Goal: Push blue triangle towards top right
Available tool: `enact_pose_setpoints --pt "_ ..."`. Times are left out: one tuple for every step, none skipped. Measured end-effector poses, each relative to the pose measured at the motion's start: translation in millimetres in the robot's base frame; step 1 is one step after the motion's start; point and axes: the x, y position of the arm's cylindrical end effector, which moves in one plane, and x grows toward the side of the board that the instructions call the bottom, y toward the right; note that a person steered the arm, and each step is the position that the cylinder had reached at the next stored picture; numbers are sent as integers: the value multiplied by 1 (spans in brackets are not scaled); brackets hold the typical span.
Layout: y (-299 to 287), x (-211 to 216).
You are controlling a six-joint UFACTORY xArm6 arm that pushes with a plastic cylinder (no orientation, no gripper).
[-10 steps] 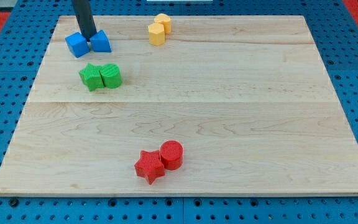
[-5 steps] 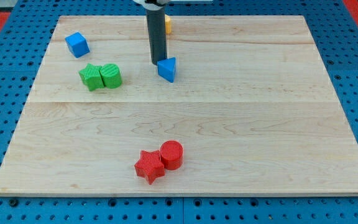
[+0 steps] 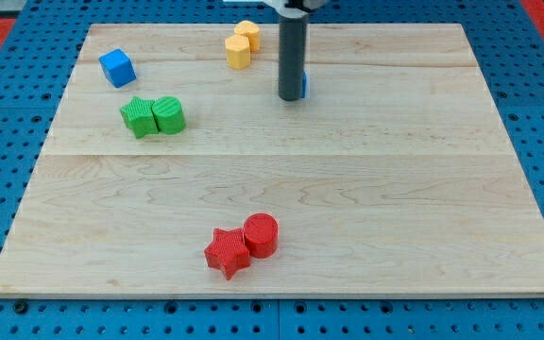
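One sliver only: the blue triangle [image 3: 304, 84] shows just as a thin blue edge at the view's right side of the rod; the rest is hidden behind it
Shape of it: cannot be made out now, only the colour is clear
Place of it: upper middle of the bench [image 3: 348, 189], to the view's right of the yellow blocks and well apart from the other blue block
My tip [image 3: 291, 98]: at the lower end of the dark rod, touching or just in front of the blue triangle, on its left side in the view
Hand: the arm has no hand, only the rod, so no open or closed state can be told
Rod top: in view, joined to the arm's grey mount just below the view's top edge
Blue cube [image 3: 116, 68]: near the top left corner, alone
Yellow blocks [image 3: 242, 45]: two, touching, at the view's top; exact shapes are hard to tell
Green blocks [image 3: 152, 116]: two, touching, at the left
Red star [image 3: 226, 252] and red cylinder [image 3: 261, 235]: touching, near the view's bottom middle
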Motion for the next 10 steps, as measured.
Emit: enact_pose_setpoints --pt "2 -22" --pt "27 -49" --pt "1 -66" --pt "12 -77" --pt "70 -77" --pt "73 -64" --pt "94 -55" --pt "134 -56" --pt "157 -57" --pt "175 -63"
